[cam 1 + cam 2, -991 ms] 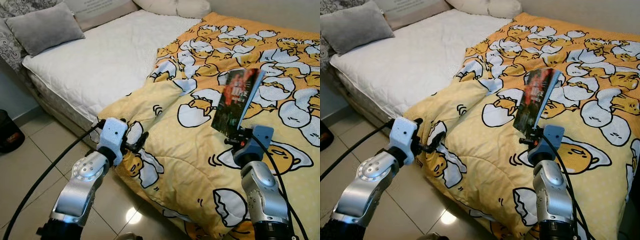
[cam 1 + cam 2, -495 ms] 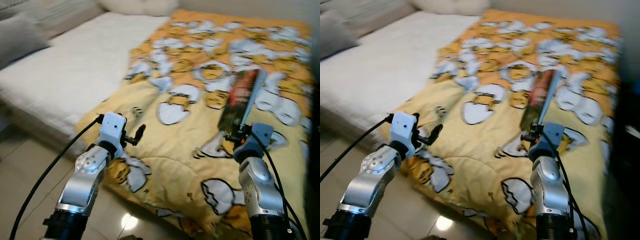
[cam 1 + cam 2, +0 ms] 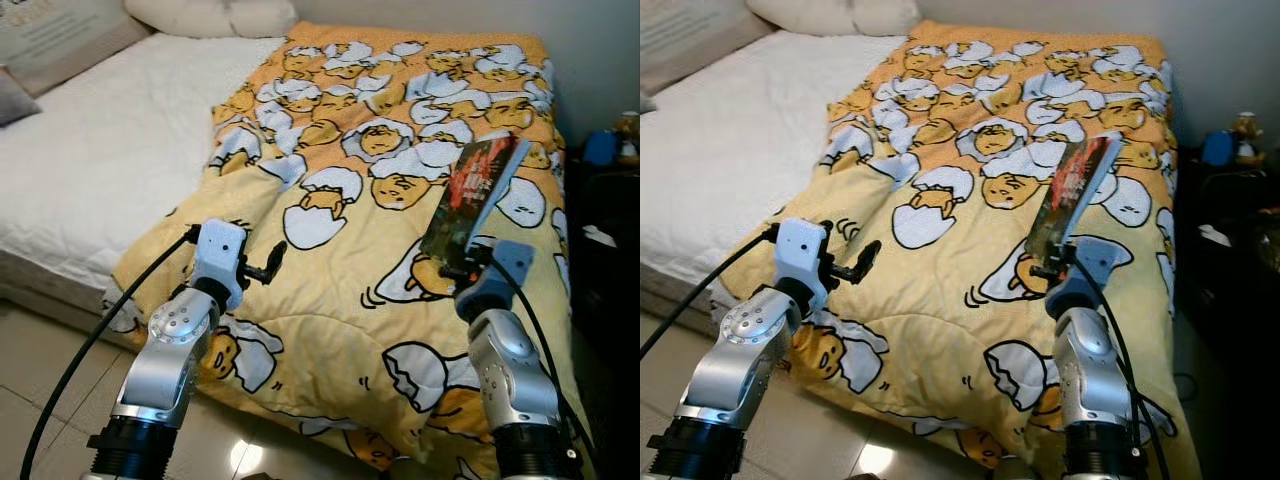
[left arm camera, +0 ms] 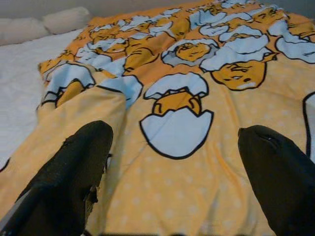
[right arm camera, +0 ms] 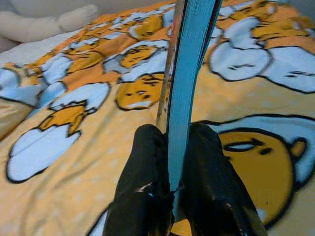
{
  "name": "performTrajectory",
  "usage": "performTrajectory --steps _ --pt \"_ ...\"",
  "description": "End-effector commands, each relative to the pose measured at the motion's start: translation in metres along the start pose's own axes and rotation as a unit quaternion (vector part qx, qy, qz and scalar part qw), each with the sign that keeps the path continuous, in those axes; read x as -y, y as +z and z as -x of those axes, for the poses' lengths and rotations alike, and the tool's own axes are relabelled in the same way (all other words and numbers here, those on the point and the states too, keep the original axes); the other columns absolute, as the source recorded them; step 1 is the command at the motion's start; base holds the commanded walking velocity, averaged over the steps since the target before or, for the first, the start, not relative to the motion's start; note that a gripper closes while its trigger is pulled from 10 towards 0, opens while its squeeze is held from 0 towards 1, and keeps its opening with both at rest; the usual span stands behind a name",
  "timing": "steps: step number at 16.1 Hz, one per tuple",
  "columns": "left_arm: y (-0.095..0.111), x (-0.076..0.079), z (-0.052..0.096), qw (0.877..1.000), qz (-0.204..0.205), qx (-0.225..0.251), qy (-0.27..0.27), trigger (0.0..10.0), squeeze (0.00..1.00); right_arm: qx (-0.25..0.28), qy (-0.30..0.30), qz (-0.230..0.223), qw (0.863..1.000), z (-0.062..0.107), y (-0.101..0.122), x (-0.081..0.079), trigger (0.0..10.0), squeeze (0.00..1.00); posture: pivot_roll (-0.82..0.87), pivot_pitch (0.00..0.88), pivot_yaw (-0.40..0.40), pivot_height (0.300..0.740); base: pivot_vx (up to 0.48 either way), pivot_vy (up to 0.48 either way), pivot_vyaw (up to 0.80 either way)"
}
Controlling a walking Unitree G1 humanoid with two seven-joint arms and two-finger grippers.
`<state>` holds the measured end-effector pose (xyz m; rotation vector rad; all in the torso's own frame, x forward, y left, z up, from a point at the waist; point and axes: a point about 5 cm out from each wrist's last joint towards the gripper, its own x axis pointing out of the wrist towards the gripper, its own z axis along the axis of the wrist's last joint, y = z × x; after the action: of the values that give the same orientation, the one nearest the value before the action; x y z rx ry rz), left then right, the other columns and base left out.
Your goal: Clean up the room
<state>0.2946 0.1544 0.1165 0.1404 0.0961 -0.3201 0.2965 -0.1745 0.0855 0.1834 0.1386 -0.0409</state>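
Right hand [image 3: 1052, 268] grasping book [image 3: 468, 197] upright | left hand [image 3: 268, 267] released above blanket [image 3: 380, 120] edge

Yellow egg-print blanket [image 3: 400, 150] on white mattress [image 3: 90, 150], pillows [image 3: 210, 15]
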Motion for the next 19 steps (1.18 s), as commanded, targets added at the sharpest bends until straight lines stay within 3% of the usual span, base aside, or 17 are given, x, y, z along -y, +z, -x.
performTrajectory --steps 1,5,10,17,19 --pt "-0.0013 -0.0065 -0.0003 1.000 0.006 -0.003 0.014 10.0 0.00 -0.011 0.040 0.035 0.999 -0.0059 0.0042 -0.0128 10.0 0.00 -0.07 0.000 0.080 0.740 0.251 0.000 0.00" --pt "-0.0019 -0.0100 0.0000 1.000 0.011 -0.002 0.022 10.0 0.00 -0.029 0.065 0.055 0.996 -0.0067 0.0021 -0.0183 10.0 0.00 -0.07 0.000 0.075 0.740 0.252 0.000 -0.60" --pt "-0.0024 -0.0119 -0.0009 1.000 0.012 -0.003 0.024 10.0 0.00 -0.035 0.061 0.052 0.996 -0.0062 0.0023 -0.0168 10.0 0.00 -0.07 0.000 0.078 0.740 0.254 0.000 0.00" --pt "-0.0045 -0.0141 -0.0008 1.000 0.011 -0.004 0.020 10.0 0.00 -0.056 0.062 0.057 0.995 -0.0046 -0.0016 -0.0159 10.0 0.00 -0.06 0.000 0.081 0.740 0.000 0.000 0.00" --pt "-0.0047 -0.0145 -0.0020 1.000 0.011 -0.006 0.021 10.0 0.00 -0.056 0.060 0.056 0.995 -0.0047 -0.0012 -0.0157 10.0 0.00 -0.06 0.000 0.085 0.740 0.000 0.366 -0.73"
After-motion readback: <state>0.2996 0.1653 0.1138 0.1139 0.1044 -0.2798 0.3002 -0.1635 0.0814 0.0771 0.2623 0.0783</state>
